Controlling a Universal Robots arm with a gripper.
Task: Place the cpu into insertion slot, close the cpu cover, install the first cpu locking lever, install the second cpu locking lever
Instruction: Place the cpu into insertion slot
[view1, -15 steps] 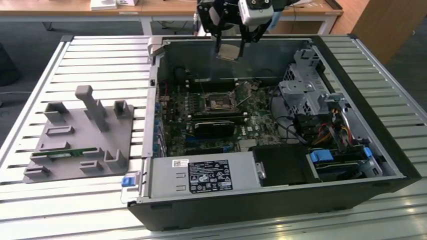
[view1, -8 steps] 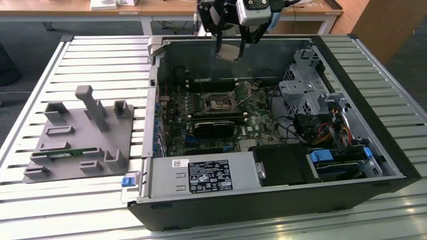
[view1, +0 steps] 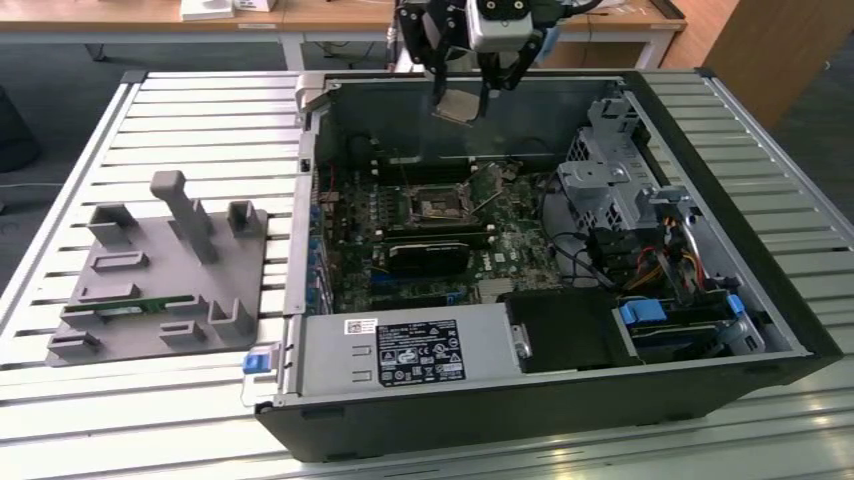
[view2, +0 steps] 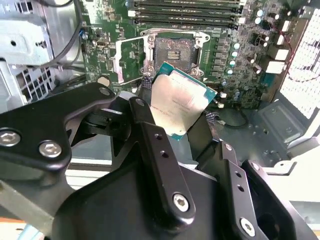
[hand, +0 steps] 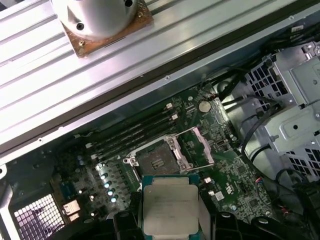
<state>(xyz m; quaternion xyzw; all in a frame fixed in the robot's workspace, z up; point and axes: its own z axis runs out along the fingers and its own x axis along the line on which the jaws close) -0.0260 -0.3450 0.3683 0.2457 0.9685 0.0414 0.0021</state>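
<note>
My gripper (view1: 467, 98) hangs above the back wall of the open computer case (view1: 747, 200), shut on the cpu (view1: 461, 105), a flat square chip with a dull silvery top. In the second wrist view the cpu (view2: 180, 102) (hand: 170, 205) sits tilted between the black fingers (view2: 150, 135), well above the motherboard. The insertion slot (view1: 438, 203) (view2: 175, 52) (hand: 156, 161) lies open and bare below it. The cpu cover (view2: 131, 59) (hand: 200, 147), a thin metal frame, is swung open beside the slot. I cannot make out the locking levers clearly.
A grey fixture (view1: 160, 270) with a green memory stick (view1: 134, 308) stands on the slatted table (view1: 200, 110) at the exterior view's left. Inside the case are memory slots (view2: 185, 12), a black card (view1: 427, 250), a drive cage (view1: 614, 180), cables and the power supply (view1: 400, 350).
</note>
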